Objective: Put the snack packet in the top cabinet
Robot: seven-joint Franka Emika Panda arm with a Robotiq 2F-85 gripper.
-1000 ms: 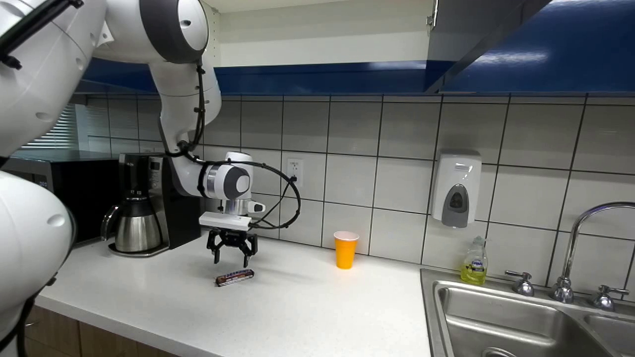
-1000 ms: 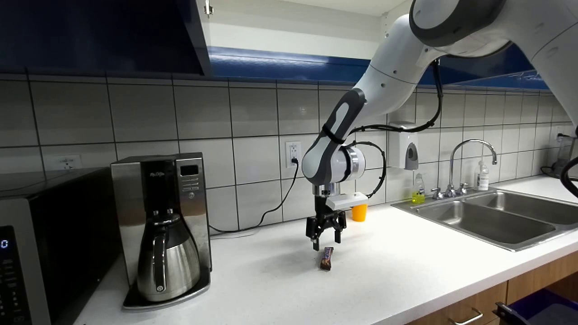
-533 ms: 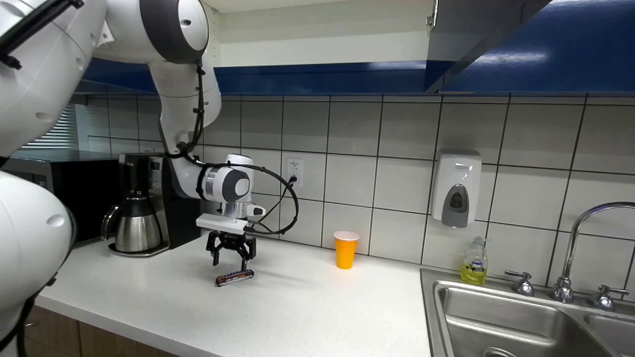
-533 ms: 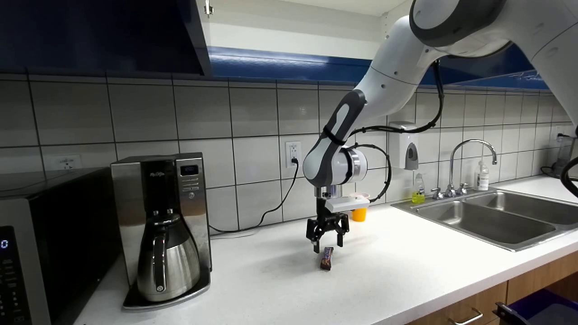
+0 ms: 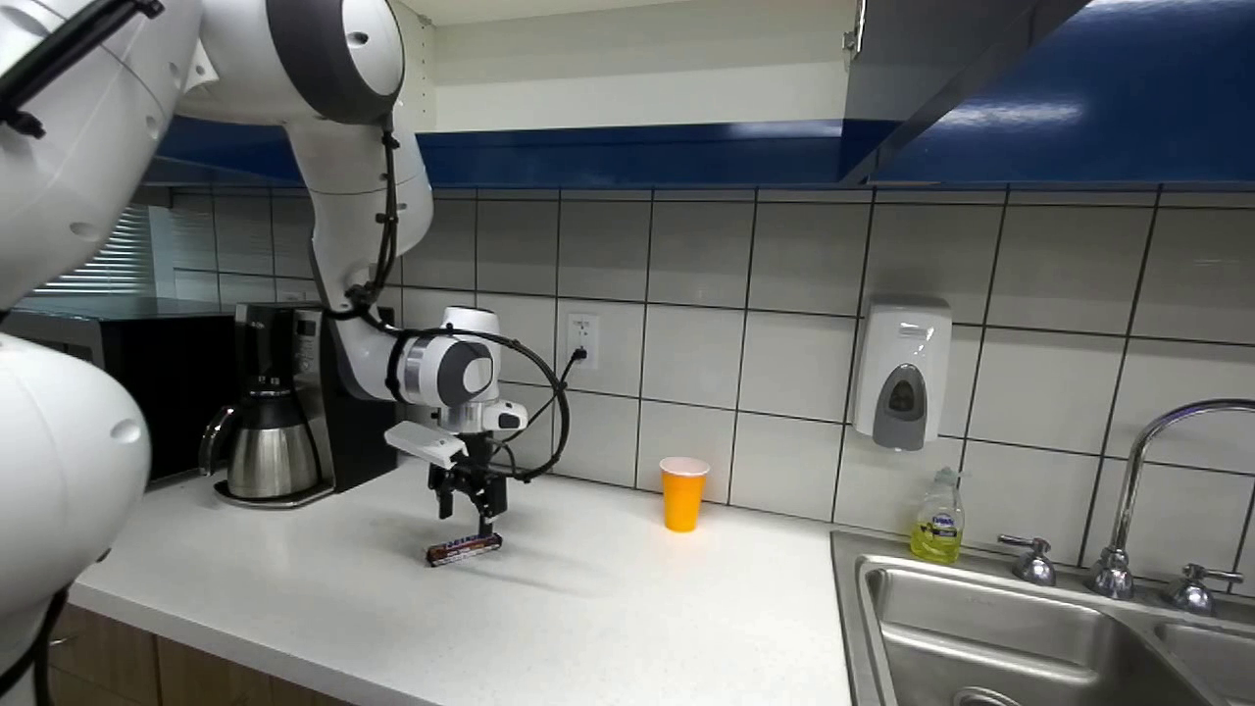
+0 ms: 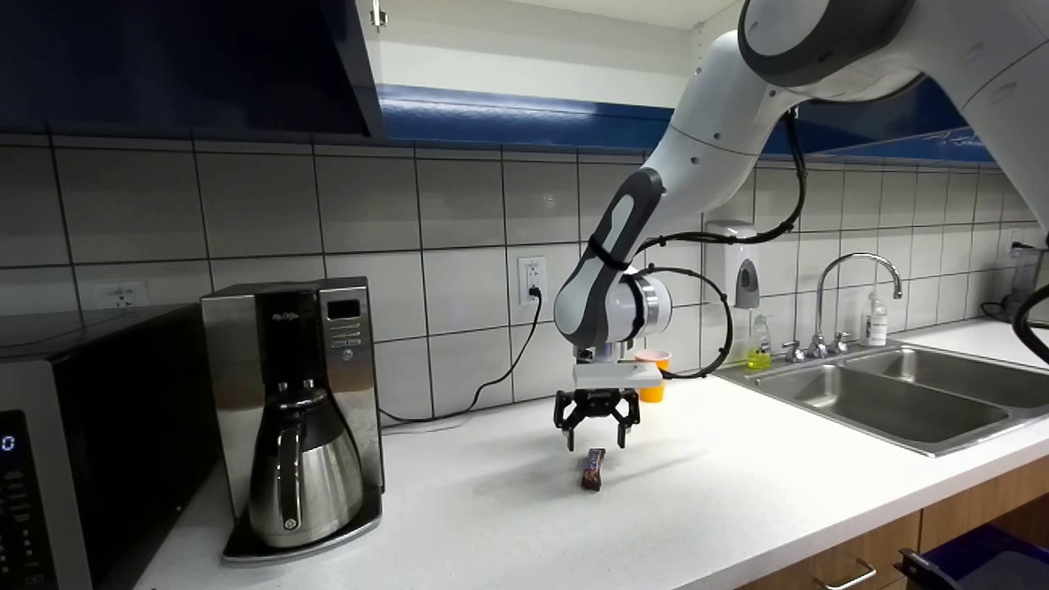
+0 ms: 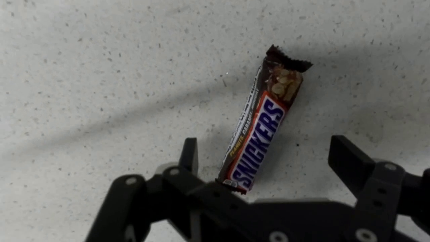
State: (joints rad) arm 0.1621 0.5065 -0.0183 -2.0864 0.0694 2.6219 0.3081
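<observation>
The wall (image 5: 796, 363) is faced with large, pale, dark-grouted tiles (image 5: 691, 353), dim along the top and lighter lower down; a white outlet (image 5: 583, 340) and a dispenser (image 5: 903, 373) are fixed to it. The white surface (image 5: 588, 628), finely speckled in the wrist view, is brightest toward the double steel sink (image 5: 856, 608) and its curved faucet (image 5: 1129, 490). Wooden fronts (image 6: 881, 542) stand beneath; slatted blinds (image 5: 113, 260) show past the tiles in an exterior view.

both exterior views basically facing the tiled wall (image 5: 696, 353), different angles, sharing sink (image 6: 877, 406) and coffee maker (image 6: 348, 401), wrist view way closer, aimed down at the snack packet (image 7: 262, 124)
</observation>
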